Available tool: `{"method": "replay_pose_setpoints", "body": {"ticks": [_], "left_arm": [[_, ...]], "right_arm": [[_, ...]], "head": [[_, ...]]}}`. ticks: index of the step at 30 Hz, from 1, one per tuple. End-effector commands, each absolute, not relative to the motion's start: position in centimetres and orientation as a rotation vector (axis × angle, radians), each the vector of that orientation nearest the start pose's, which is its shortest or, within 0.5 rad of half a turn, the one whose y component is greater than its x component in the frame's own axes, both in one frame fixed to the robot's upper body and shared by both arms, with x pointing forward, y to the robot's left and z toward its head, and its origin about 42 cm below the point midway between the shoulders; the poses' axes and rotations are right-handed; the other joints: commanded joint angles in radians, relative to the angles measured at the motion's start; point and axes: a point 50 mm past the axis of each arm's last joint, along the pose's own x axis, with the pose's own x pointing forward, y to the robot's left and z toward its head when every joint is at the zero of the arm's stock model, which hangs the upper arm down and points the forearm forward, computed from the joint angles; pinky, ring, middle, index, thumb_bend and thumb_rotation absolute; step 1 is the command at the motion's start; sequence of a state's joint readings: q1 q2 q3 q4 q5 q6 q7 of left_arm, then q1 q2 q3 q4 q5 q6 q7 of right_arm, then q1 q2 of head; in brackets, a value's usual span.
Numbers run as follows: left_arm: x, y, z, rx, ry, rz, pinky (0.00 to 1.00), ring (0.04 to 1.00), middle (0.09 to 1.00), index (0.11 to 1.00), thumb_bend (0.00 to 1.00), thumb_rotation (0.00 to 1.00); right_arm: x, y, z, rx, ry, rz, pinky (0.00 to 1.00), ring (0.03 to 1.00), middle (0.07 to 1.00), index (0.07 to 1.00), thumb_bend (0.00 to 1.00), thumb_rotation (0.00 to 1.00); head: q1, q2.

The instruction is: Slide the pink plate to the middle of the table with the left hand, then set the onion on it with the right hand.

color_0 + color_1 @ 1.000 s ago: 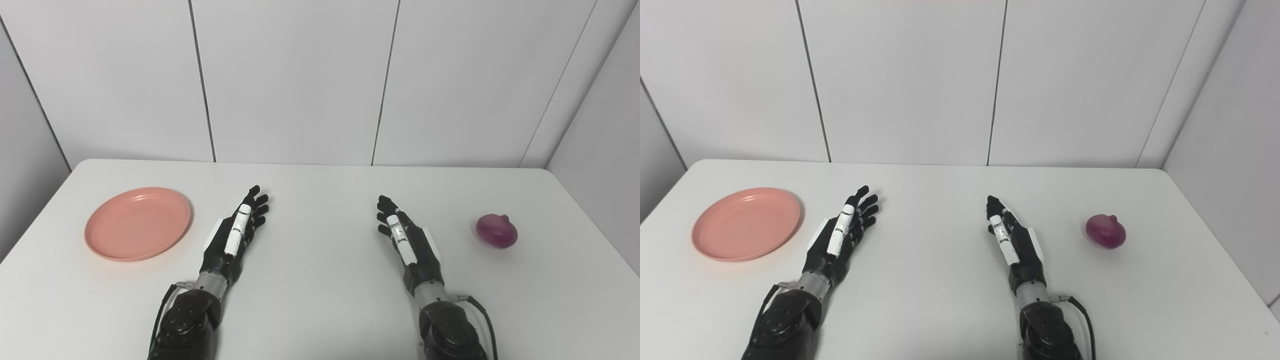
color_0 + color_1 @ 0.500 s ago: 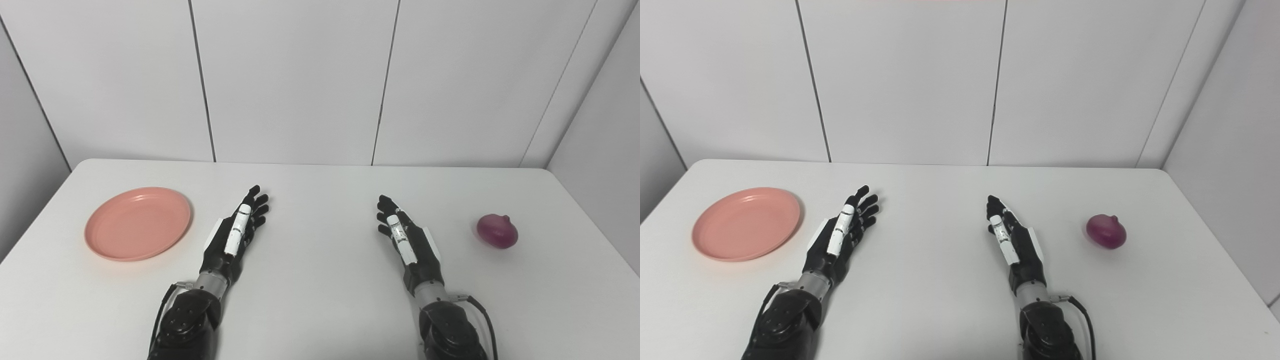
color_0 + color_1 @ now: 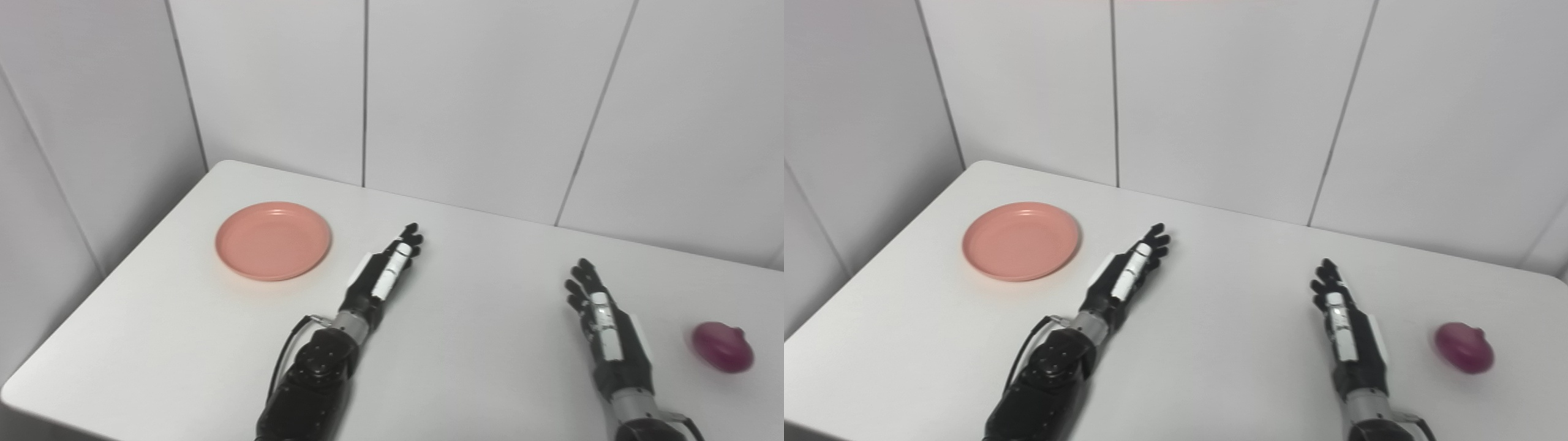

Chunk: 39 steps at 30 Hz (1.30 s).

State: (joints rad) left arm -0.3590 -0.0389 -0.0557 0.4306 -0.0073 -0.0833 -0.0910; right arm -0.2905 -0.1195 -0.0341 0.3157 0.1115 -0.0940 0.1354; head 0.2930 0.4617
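A pink plate [image 3: 273,241] lies empty on the left part of the white table [image 3: 478,343]. A purple-red onion [image 3: 723,346] lies on the table at the far right. My left hand [image 3: 384,276] rests open and flat on the table, a short way right of the plate and apart from it. My right hand [image 3: 603,323] is open with fingers stretched out, left of the onion and apart from it. Neither hand holds anything. The same scene shows in the right eye view, with the plate [image 3: 1021,241] and the onion [image 3: 1464,347].
White wall panels [image 3: 478,92] stand close behind the table, with another wall at the left. The table's left edge [image 3: 104,282] and rounded near-left corner are in view.
The whole picture has shifted: the camera has turned left, so everything sits further right in frame. The hands, plate and onion have not visibly moved on the table.
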Motion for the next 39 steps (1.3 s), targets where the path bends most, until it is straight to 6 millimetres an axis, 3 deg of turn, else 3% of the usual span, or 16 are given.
{"method": "replay_pose_setpoints", "body": {"ticks": [1, 8, 23, 30, 39], "left_arm": [[38.1, 12.4, 8.9, -0.026, 0.014, -0.266, 0.96, 0.952, 0.961, 0.95, 0.56, 1.0], [38.2, 11.5, 8.5, -0.03, 0.003, -0.278, 0.97, 0.954, 0.962, 0.956, 0.52, 1.0], [38.4, 11.4, 7.8, -0.038, -0.007, -0.282, 0.99, 0.97, 0.969, 0.962, 0.53, 1.0], [38.8, 11.7, 9.3, -0.037, -0.045, -0.279, 0.93, 0.943, 0.95, 0.951, 0.59, 1.0], [39.6, 13.5, 12.6, -0.07, -0.138, -0.207, 0.88, 0.9, 0.908, 0.92, 0.58, 1.0]], "right_arm": [[37.4, -24.9, 10.3, -0.002, -0.099, 0.138, 1.0, 0.97, 0.977, 0.99, 0.42, 0.96], [37.4, -26.2, 9.5, 0.007, -0.099, 0.123, 0.98, 0.966, 0.966, 0.979, 0.39, 0.95], [37.2, -26.0, 9.4, 0.02, -0.095, 0.116, 0.98, 0.96, 0.96, 0.975, 0.38, 0.92], [37.1, -25.9, 9.5, 0.021, -0.098, 0.119, 0.98, 0.962, 0.962, 0.978, 0.36, 0.93], [37.1, -26.1, 9.7, 0.029, -0.099, 0.113, 0.98, 0.956, 0.955, 0.968, 0.36, 0.93]], "head": [[0.023, -0.013], [0.061, -0.054], [0.053, -0.102], [0.054, -0.104], [0.066, -0.111]]}}
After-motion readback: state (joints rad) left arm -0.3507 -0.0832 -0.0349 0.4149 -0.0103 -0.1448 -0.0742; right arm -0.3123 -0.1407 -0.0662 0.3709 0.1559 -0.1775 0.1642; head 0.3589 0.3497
